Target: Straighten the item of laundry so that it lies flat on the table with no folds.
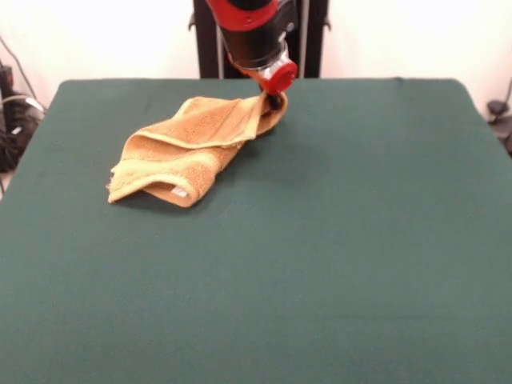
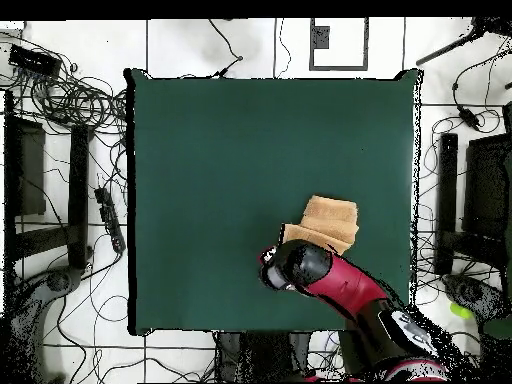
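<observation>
The item of laundry (image 1: 188,148), an orange-tan towel, lies crumpled and folded over itself on the far left part of the green table (image 1: 336,240). A small white label shows at its near edge. My gripper (image 1: 274,100) is at the towel's far right corner, which rises up into it, and it is shut on that corner. In the overhead view the towel (image 2: 328,220) shows as a small folded patch near the table's lower right, and its lower edge is hidden under the red and black arm (image 2: 305,267). The arm also hides the gripper's fingertips there.
The table (image 2: 220,160) stretches far beyond the towel to the right and toward the near edge. Tangled cables (image 2: 70,95) and black stands (image 2: 78,190) sit on the floor beside it. More cables and dark equipment (image 2: 447,200) line the other side.
</observation>
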You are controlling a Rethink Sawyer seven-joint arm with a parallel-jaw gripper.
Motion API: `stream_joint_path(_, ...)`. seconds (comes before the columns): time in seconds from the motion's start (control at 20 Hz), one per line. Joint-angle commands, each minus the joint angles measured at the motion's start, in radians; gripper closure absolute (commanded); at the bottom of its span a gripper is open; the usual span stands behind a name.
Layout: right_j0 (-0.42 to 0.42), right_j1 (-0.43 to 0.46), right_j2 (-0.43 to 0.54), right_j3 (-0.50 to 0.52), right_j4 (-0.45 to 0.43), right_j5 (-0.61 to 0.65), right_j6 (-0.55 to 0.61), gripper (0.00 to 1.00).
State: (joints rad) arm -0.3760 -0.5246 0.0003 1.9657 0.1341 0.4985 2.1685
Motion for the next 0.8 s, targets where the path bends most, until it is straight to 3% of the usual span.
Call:
stream_joint_path(0.05, 0.249, 0.007, -0.2, -0.114, -0.487, -0.254, -0.146, 1.0)
stream_joint_path(0.1, 0.064, -0.019, -0.025, -0.079, -0.325, -0.015, -0.204, 1.0)
stream_joint_path(0.15, 0.252, 0.022, -0.167, -0.202, -0.533, -0.31, -0.164, 1.0)
stream_joint_path(0.35, 0.265, 0.051, -0.145, -0.229, -0.573, -0.3, -0.057, 1.0)
stream_joint_path(0.55, 0.125, 0.0, -0.021, -0.014, -0.584, -0.306, -0.009, 1.0)
stream_joint_path(0.65, 0.075, -0.056, 0.002, 0.132, -0.584, -0.29, 0.015, 1.0)
stream_joint_path(0.8, 0.064, -0.1, -0.013, 0.236, -0.605, -0.304, 0.033, 1.0)
